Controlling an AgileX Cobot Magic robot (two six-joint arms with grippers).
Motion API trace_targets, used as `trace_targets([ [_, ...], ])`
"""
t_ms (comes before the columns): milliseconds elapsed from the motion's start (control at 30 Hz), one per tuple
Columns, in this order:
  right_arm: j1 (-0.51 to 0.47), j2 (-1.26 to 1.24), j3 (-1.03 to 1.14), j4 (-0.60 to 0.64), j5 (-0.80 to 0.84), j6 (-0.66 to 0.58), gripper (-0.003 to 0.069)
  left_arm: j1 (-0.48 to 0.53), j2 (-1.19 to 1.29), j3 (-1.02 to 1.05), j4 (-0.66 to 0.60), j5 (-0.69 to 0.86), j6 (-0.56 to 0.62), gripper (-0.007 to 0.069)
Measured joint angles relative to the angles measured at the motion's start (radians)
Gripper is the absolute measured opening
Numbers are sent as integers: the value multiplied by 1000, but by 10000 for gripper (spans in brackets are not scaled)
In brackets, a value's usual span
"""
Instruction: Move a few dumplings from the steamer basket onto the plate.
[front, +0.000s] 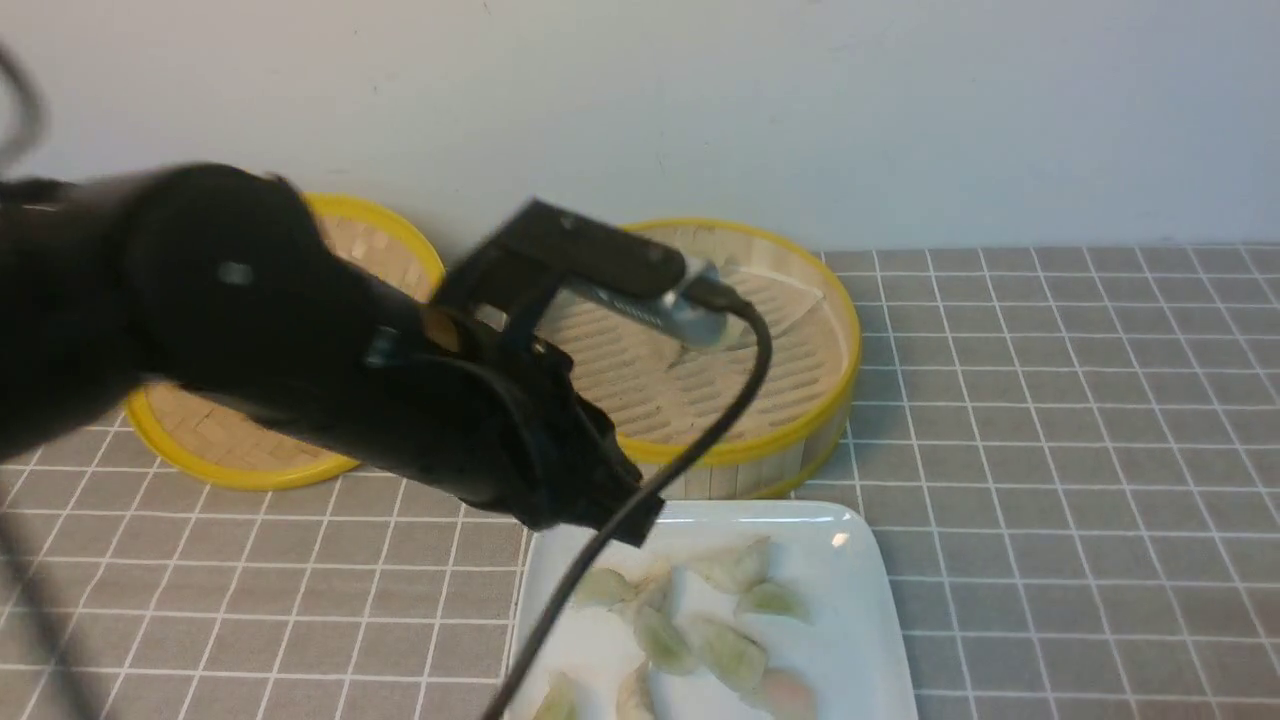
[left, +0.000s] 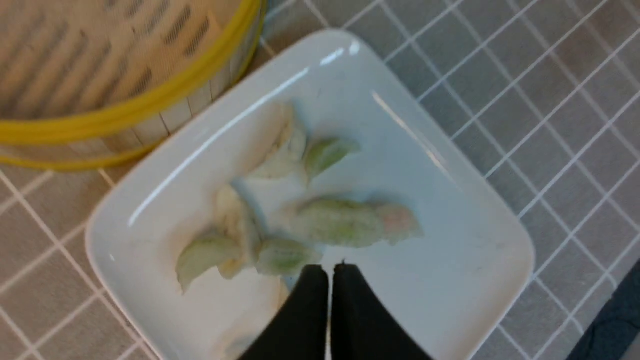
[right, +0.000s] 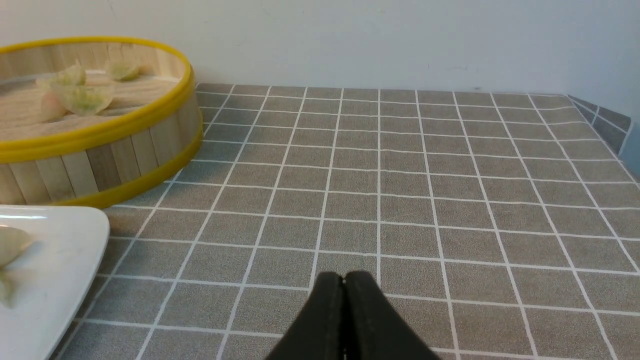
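Several dumplings (front: 700, 620) lie in a loose cluster on the white square plate (front: 860, 600), which sits just in front of the steamer basket (front: 800, 440). In the left wrist view my left gripper (left: 330, 267) hovers over the plate (left: 475, 260), shut with nothing between its fingers, close beside the dumplings (left: 345, 220). A few more dumplings (right: 80, 97) rest inside the basket (right: 125, 130) in the right wrist view. My right gripper (right: 344, 277) is shut and empty over the tiled table, to the right of the plate (right: 60, 260).
The basket's flat woven lid (front: 230, 465) lies at the back left near the wall, partly behind my left arm (front: 300, 340). Its cable (front: 600, 560) hangs across the plate's left edge. Grey tiled tabletop (front: 1080, 450) stretches to the right.
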Motion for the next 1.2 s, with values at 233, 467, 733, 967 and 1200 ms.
trace_targets([
  [233, 0, 0, 0, 0, 0, 0, -15, 0, -321, 23, -15, -88, 50, -5],
  [467, 0, 0, 0, 0, 0, 0, -15, 0, -558, 190, -47, -255, 49, -5],
  [733, 0, 0, 0, 0, 0, 0, -15, 0, -754, 270, -178, -284, 60, -5],
  [967, 0, 0, 0, 0, 0, 0, -15, 0, -849, 270, -122, -284, 172, -5],
  [1200, 0, 0, 0, 0, 0, 0, -15, 0, -934, 281, -13, -239, 133, -5],
])
